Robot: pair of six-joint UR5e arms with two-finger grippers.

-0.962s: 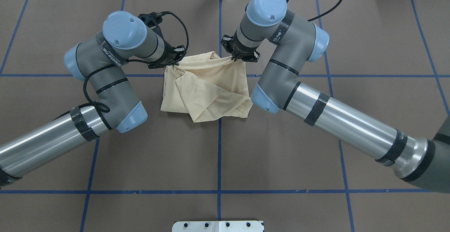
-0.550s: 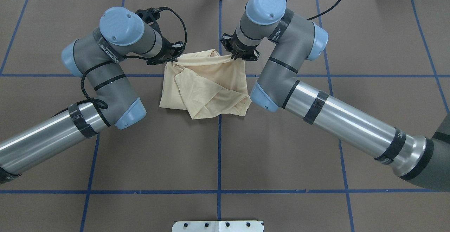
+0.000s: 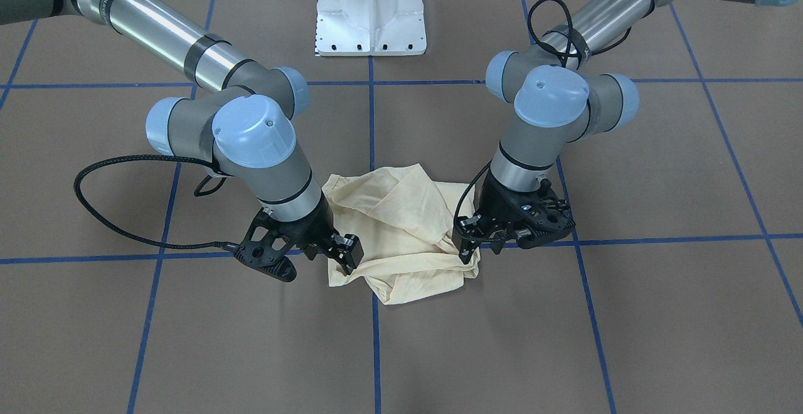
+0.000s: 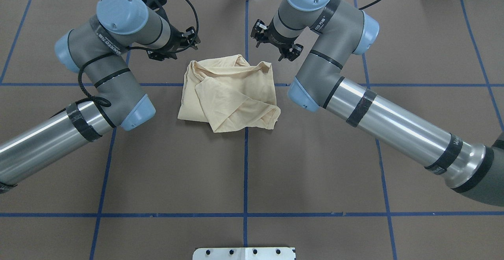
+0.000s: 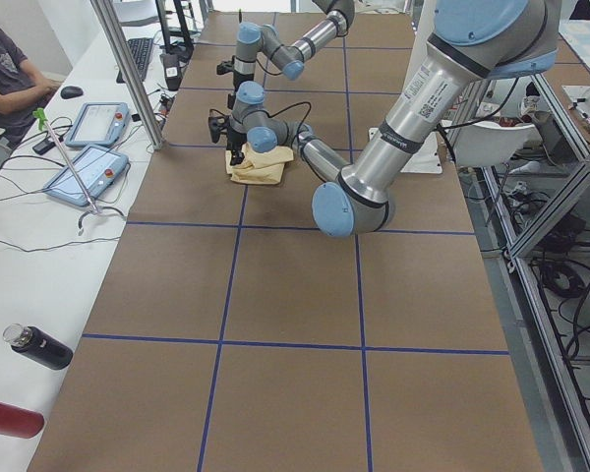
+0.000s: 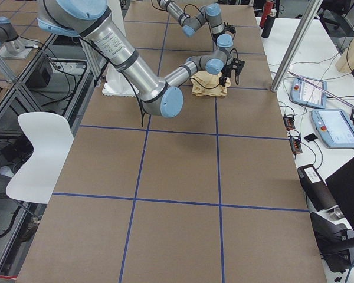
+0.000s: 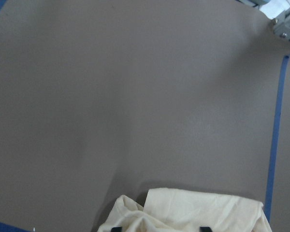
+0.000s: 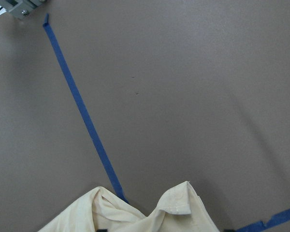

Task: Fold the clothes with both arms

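The shirt (image 4: 228,94) lies rumpled over the blue tape cross (image 4: 246,35) on the counter (image 4: 177,165), with the left gripper (image 4: 175,48) and right gripper (image 4: 275,44) hovering just past that cross, jaws apart and seemingly empty, so I'd re-pinch matching corners and pull evenly.

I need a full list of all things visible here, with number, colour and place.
T-shirt: one, pale cream, crumpled at table centre.
Table: one, brown, blue tape grid.
Pedestal base: one, white, table's robot-side edge.
Control tablets: two, blue-grey, side bench.
Black bottle: one, bench end.
Red bottle: one, beside it.
Chair: one, white, beside table.
Person: one, seated at bench.
Left gripper: one, black, open, near shirt's far edge.
Right gripper: one, black, open, same edge.
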